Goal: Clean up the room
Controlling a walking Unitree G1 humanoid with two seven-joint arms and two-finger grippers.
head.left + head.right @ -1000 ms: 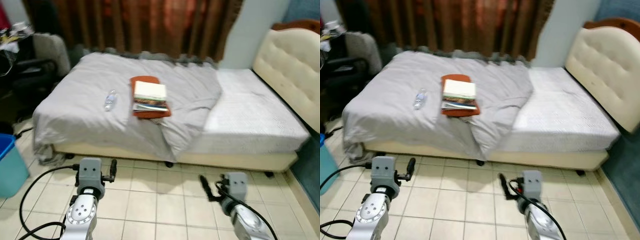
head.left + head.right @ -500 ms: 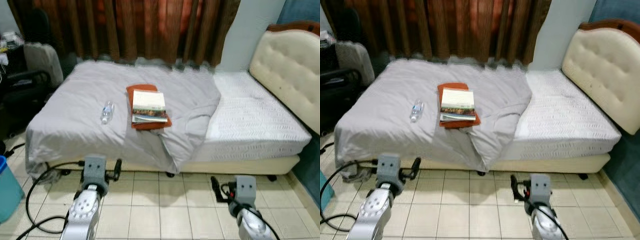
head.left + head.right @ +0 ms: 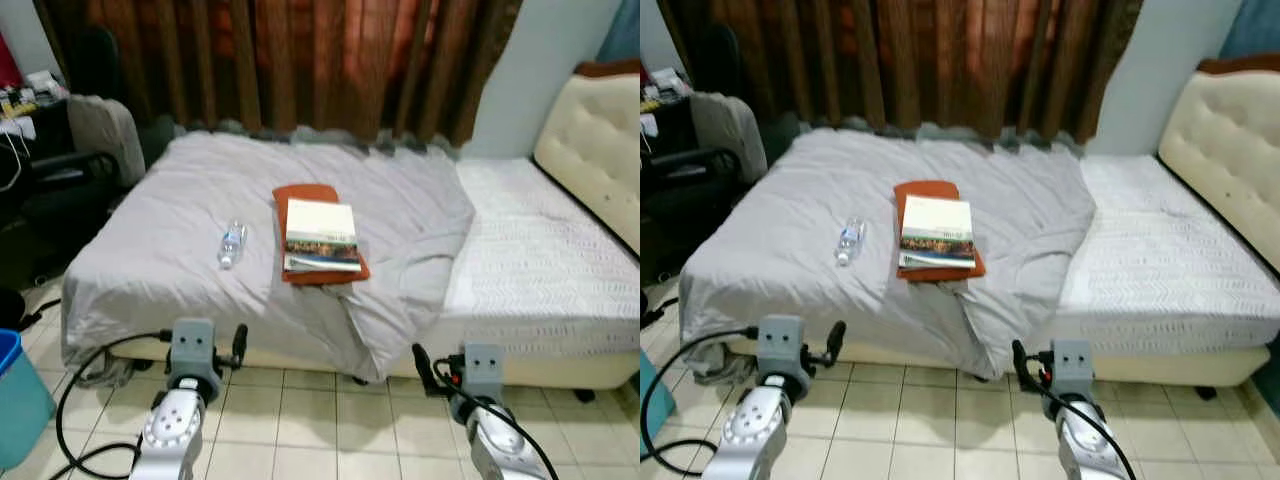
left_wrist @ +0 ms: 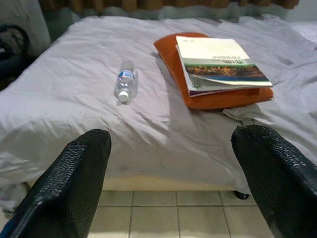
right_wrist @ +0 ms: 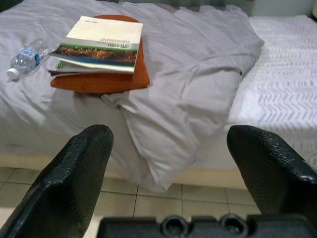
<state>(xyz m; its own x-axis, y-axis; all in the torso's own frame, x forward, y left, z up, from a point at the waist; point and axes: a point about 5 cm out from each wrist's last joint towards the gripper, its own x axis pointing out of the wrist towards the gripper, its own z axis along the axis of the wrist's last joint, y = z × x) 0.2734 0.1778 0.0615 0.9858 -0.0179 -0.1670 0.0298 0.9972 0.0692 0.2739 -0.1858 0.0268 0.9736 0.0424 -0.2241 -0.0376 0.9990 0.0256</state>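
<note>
Your left gripper (image 4: 168, 173) is spread wide, its two black fingers (image 4: 69, 183) far apart with nothing between them and nothing touching them. Your right gripper (image 5: 173, 173) is spread just as wide and is likewise empty. In the left eye view both arms are held low and forward over the tiled floor (image 3: 320, 430), the left gripper at about 7 o'clock of the frame and the right at about 5 o'clock, each pointing up toward the near edge of the bed (image 3: 560, 250). A black cable (image 3: 75, 380) loops from the left arm across the tiles.

On the bed ahead of you a grey duvet (image 3: 180, 230) covers the half toward your left, its corner folded back and hanging over the near edge. A book (image 3: 321, 236) lies flat on an orange cushion (image 3: 300, 194) near the middle of the duvet. A clear water bottle (image 3: 232, 244) lies on its side at the cushion's 9 o'clock, apart from it. The white mattress cover (image 3: 540, 240) is bare toward your right, with a cream padded headboard (image 3: 600, 130) beyond it. Brown curtains (image 3: 300, 60) hang behind the bed. A blue bin (image 3: 20, 395) stands on the floor at 8 o'clock.
</note>
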